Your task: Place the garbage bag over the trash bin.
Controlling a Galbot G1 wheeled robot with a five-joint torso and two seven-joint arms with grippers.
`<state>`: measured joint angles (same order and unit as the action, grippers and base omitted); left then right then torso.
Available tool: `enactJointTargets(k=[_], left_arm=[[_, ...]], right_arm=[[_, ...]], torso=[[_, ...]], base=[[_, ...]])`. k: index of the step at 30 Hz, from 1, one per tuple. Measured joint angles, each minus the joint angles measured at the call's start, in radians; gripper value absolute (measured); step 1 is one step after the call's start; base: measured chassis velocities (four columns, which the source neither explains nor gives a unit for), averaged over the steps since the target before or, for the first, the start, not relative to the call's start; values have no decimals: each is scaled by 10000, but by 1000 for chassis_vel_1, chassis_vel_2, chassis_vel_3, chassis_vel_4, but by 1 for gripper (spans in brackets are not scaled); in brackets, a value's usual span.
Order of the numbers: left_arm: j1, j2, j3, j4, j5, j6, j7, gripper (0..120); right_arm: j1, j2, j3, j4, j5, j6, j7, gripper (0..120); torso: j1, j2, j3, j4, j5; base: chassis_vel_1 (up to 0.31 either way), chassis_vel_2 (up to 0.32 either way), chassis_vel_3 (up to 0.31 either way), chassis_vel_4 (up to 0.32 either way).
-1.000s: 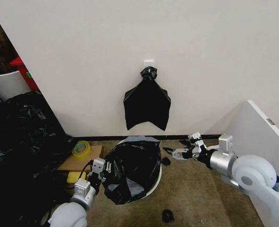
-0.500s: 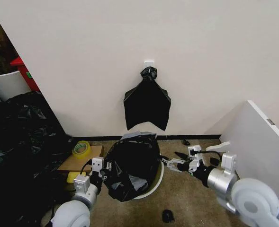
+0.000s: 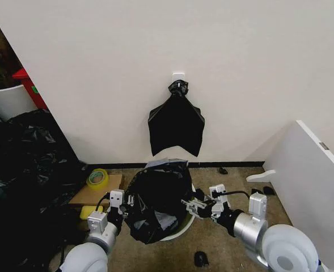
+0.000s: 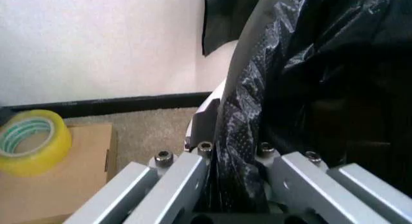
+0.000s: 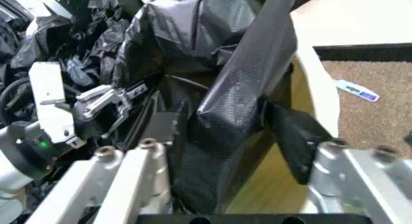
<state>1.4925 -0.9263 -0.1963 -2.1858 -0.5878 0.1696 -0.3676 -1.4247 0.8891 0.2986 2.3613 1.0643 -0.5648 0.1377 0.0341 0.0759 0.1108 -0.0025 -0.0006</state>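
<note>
Garbage bag (image 3: 158, 198) in trash bin (image 3: 185, 222).

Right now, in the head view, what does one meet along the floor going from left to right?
Heap of black plastic → yellow tape roll → left gripper → garbage bag over the trash bin → right gripper → white board.

trash bin (image 3: 185, 222) mostly hidden under garbage bag (image 3: 158, 198), left pincer (image 3: 128, 202) tips buried in bag folds, right pincer (image 3: 191, 205) partly hidden against black plastic, floor bits too small to identify
</note>
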Motion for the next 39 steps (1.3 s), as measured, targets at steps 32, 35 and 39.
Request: enactJointTargets(k=[32, 35, 39], left_arm=[[-60, -336, -446, -121, -2734, -222, -100, 0], [-89, -382, -451, -151, -2925, -223, -149, 0], [-109, -424, -513, -157, -3105, -223, -219, 0]], right_arm=[[-940, -657, 1811, -966, -182, 117, -670, 0], [-997, -657, 1714, -1112, -361, 161, -942, 0], [-1130, -618, 1627, -1282, -514, 183, -1317, 0]], torso=[[1, 0, 1, 0, 0], [1, 0, 1, 0, 1], [1, 0, 1, -1, 1]], base=[[0, 0, 0, 0], [0, 0, 0, 0], [0, 0, 0, 0]])
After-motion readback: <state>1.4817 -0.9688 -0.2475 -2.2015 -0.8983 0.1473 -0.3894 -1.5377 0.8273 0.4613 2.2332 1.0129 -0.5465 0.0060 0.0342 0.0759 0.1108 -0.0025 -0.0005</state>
